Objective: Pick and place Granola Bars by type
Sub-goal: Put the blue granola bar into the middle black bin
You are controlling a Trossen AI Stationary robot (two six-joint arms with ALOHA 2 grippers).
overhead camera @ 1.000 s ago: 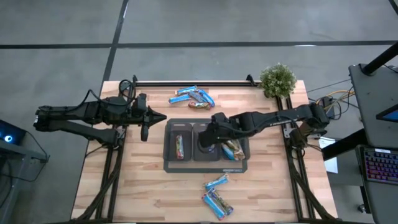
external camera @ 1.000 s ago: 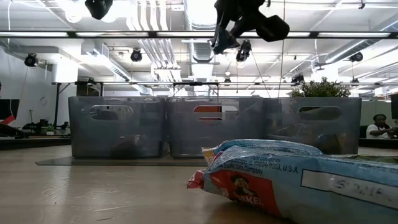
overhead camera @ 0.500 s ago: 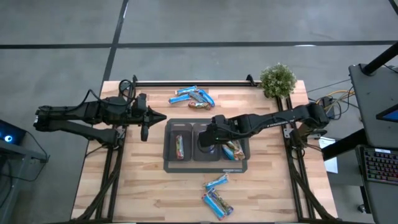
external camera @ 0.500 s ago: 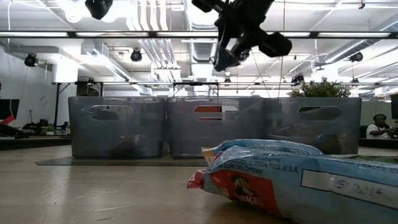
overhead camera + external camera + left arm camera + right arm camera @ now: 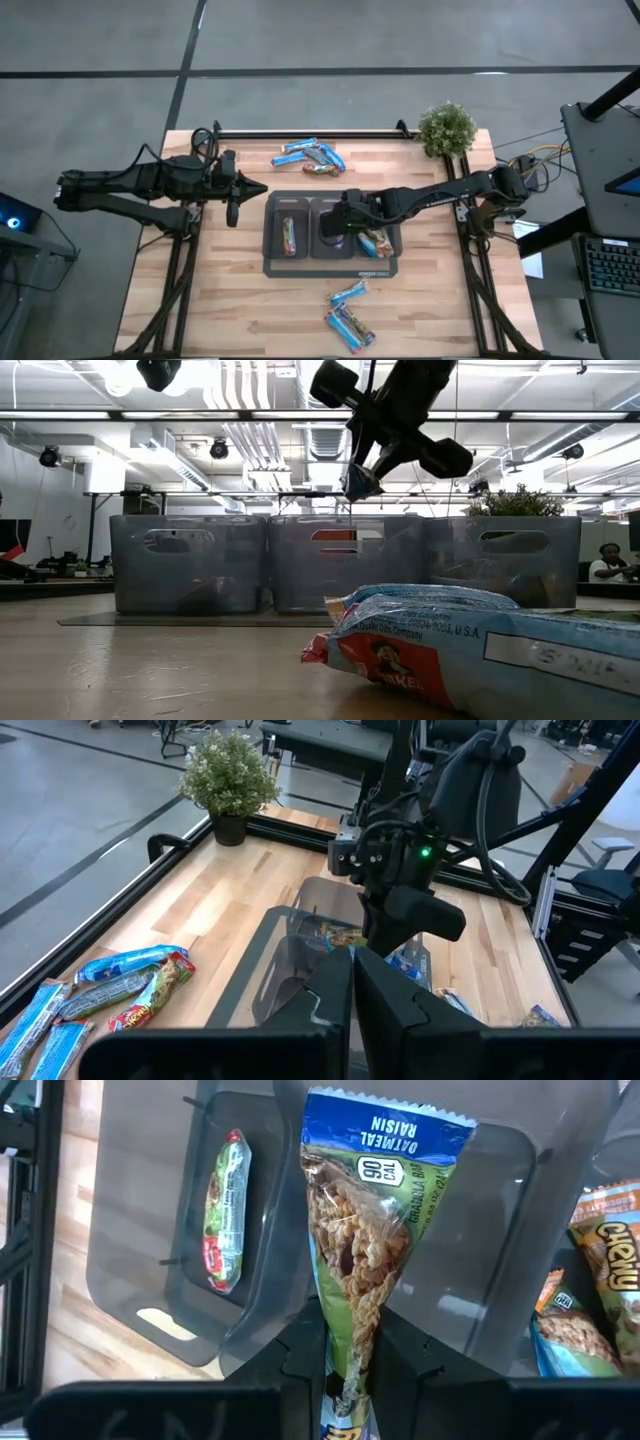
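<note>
Green-wrapped oatmeal raisin bar (image 5: pixel 357 1250) pinched between right fingers (image 5: pixel 300 1350).

3 grey bins (image 5: pixel 332 232); 1 potted plant (image 5: pixel 445 128); 2 arms; granola bars (image 5: pixel 310 155) uncountable.

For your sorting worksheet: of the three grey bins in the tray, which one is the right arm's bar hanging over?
The middle bin. The right gripper holds the oatmeal raisin bar above it; the left bin holds one red-green bar, the right bin holds Chewy bars.
</note>
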